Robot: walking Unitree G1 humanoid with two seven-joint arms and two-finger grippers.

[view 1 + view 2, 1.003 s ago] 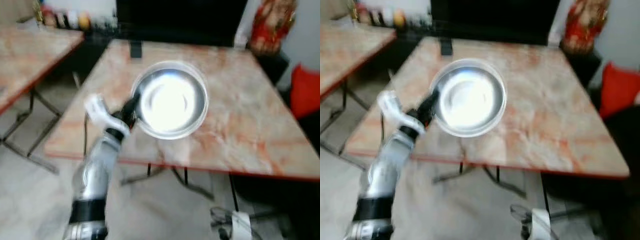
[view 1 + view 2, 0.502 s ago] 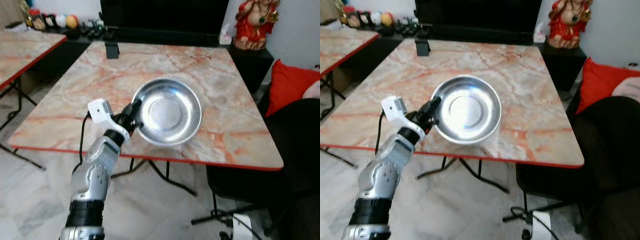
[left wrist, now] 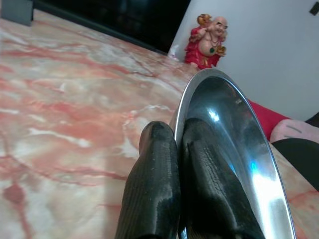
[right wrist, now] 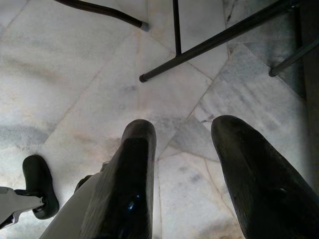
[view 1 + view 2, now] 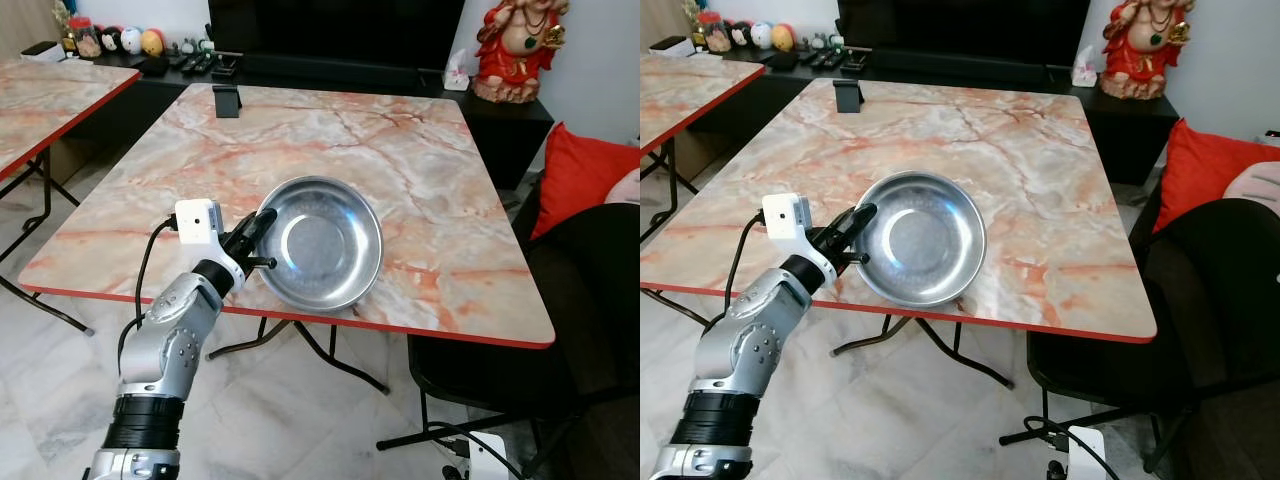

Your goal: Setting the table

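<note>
Two black fingers (image 3: 159, 194) are clamping the rim of a steel bowl (image 5: 322, 243) at its nine o'clock edge, one finger outside the wall and one inside, as the left gripper (image 5: 256, 238) is gripping the dish at the near edge of a marble-patterned table (image 5: 420, 170) trimmed in red. The bowl is sitting tilted, its far side raised off the tabletop. A small dark stand (image 5: 227, 101) is standing toward eleven o'clock, a red figurine (image 5: 517, 48) at one o'clock beyond the table, and a red cushion (image 5: 582, 170) at three o'clock. The right gripper (image 4: 182, 149) is hanging idle over the tiled floor (image 4: 75, 64), its fingers spread apart.
</note>
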